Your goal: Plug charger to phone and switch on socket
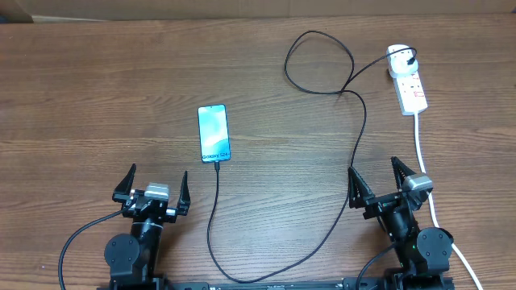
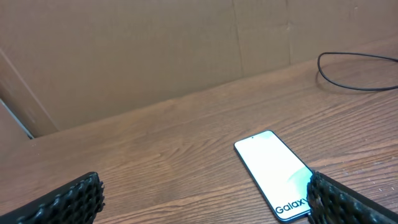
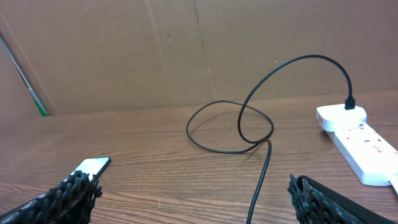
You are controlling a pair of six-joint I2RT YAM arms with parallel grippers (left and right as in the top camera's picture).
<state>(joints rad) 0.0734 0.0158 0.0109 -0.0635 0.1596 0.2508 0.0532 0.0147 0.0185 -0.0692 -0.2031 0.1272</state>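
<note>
Holding the left jaws spread wide and empty near the front of the bench [image 1: 81, 97], just short of the phone [image 1: 214, 133]. Holding the right jaws equally wide, gripping nothing, well short of the socket [image 1: 409, 84]. Showing the phone lying screen-up mid-bench, the charger [image 1: 217, 185] meeting its near end (seated or merely touching, cannot tell), sweeping along the front edge, looping, and standing plugged into the socket's far end on the right.

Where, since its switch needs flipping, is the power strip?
Overhead, the white power strip lies at far right, beyond the right tool, with the charger plugged into its far end.
</note>
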